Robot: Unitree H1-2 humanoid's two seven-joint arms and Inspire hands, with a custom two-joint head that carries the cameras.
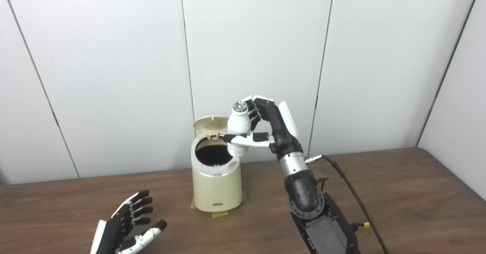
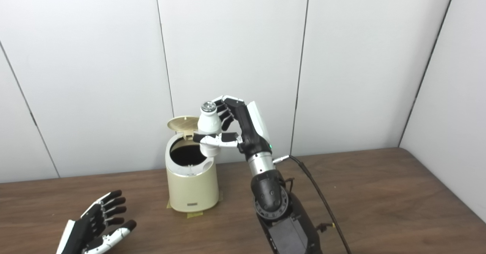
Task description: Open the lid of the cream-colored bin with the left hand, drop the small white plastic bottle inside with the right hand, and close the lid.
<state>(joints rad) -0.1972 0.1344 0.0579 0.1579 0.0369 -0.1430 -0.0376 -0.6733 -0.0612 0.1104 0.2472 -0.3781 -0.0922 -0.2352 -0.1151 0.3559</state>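
- Bin (image 1: 216, 185) stands on the surface (image 1: 398, 193); lid (image 1: 211, 123) is raised, opening exposed.
- Right hand (image 1: 265, 127) grasps the bottle (image 1: 238, 127), upright, above the bin's right rim.
- Left hand (image 1: 127, 227) is released, fingers spread, holding nothing, low over the surface left of the bin.

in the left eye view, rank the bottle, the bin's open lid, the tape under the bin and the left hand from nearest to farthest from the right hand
1. Small white plastic bottle: held in the right hand.
2. Lid: raised, just left of the bottle.
3. Tape: on the table at the cream-colored bin base, below.
4. Left hand: open, far lower left.
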